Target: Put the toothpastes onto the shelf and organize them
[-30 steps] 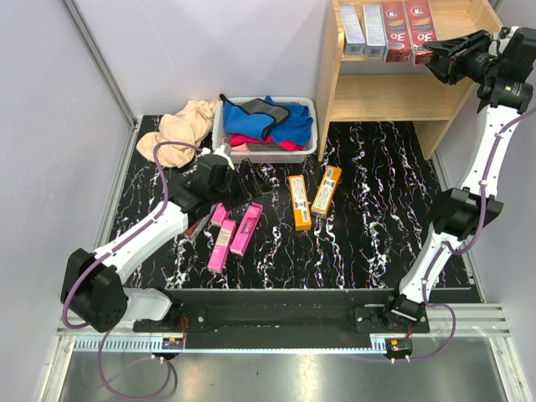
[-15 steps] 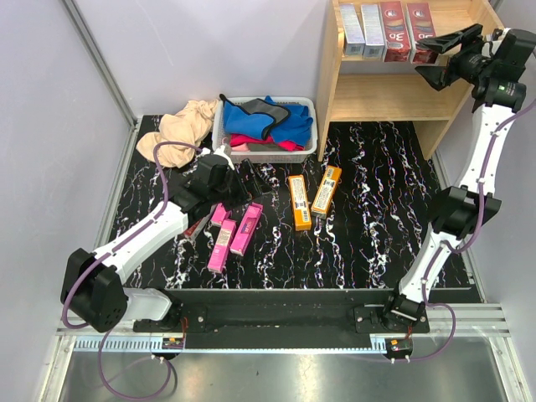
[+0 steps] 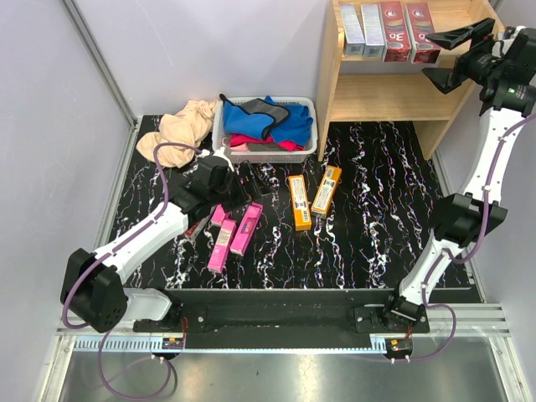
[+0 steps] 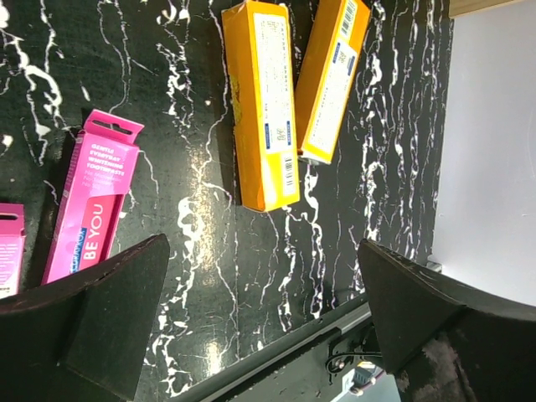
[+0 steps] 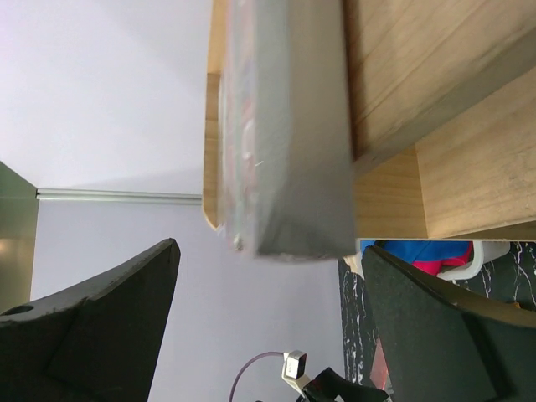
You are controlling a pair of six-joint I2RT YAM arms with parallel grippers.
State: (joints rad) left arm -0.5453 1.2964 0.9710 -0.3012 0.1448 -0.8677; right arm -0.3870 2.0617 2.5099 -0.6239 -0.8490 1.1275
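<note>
Top cam first: the shelf (image 3: 328,75) has two grey boxes (image 3: 363,28) and two red boxes (image 3: 408,29) side by side on its upper tier. My right gripper (image 3: 429,55) hangs at the shelf front, just beside the red ones, jaws spread wide and holding nothing. Down on the table (image 3: 377,209) the orange boxes (image 3: 311,197) lie flat near the middle, the pink boxes (image 3: 234,234) lie to their left, and my left gripper (image 3: 251,182) hovers right by the pink ones, in front of the basket (image 3: 266,149) of cloths (image 3: 268,121). Left wrist cam: fingers far apart, nothing between them, both orange boxes ahead and almost touching at one end, a pink one off to the left. Right wrist cam: fingers wide apart too, looking straight at the end of one box on the shelf, too close to tell which colour. My guess is these boxes are light, stiff lengthwise, a bit glossy and easy to dent, so I'd pinch one across its narrow width near the middle, gently, so it doesn't swing or slide. The orange pair sits tight together, so one finger may nudge the neighbour.
</note>
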